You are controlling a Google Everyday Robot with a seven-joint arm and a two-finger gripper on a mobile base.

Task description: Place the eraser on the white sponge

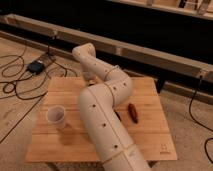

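My white perforated arm (pixel 102 117) rises from the bottom of the camera view, bends at an elbow (pixel 120 85) and reaches to the far left part of the wooden table (pixel 150 135). The gripper (pixel 91 78) hangs down near the table's far edge and is mostly hidden behind the arm. The black eraser barely shows just right of the arm; it is mostly hidden. The white sponge does not show; the arm covers the middle of the table.
A white paper cup (pixel 55 115) stands at the table's front left. A reddish-brown elongated object (pixel 133 112) lies right of the arm. Black cables (pixel 15 87) and a small box (pixel 36 66) lie on the floor at left. A long rail (pixel 150 50) runs behind the table.
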